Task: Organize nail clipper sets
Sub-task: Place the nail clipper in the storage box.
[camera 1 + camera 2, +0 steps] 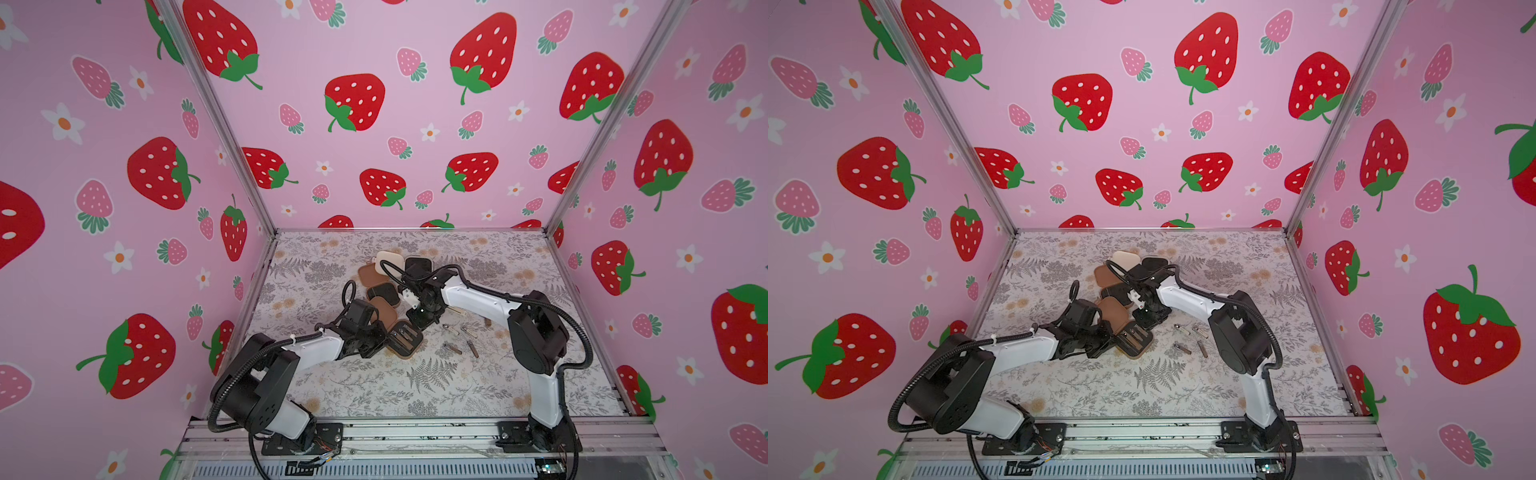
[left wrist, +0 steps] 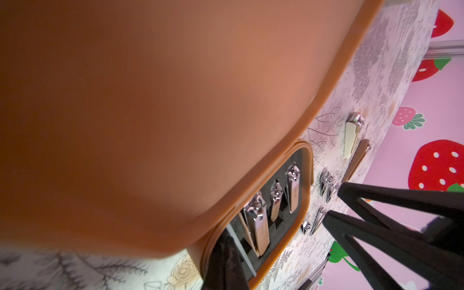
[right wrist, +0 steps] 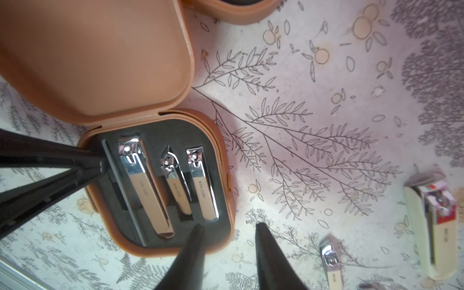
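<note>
An open brown case [image 3: 160,251] lies on the table, lid [image 3: 95,55] folded back. Its black inside holds three silvery-bronze clippers [image 3: 143,185] and a grey file [image 3: 120,190]. In both top views the case [image 1: 405,343] [image 1: 1133,340] sits between the arms. My left gripper [image 3: 100,162] [image 2: 228,243] is shut, its tip resting on the black insert beside the file. My right gripper [image 3: 228,233] [image 1: 419,322] stands open over the case's opposite rim, one finger [image 3: 195,241] above the insert, the other above the table, holding nothing.
A second brown case [image 1: 374,276] and a cream case [image 1: 390,259] lie open behind, partly hidden by the right arm. Several loose metal tools [image 1: 453,348] are scattered right of the near case, among them a small clipper [image 3: 331,263] and a cream-handled clipper [image 3: 431,226].
</note>
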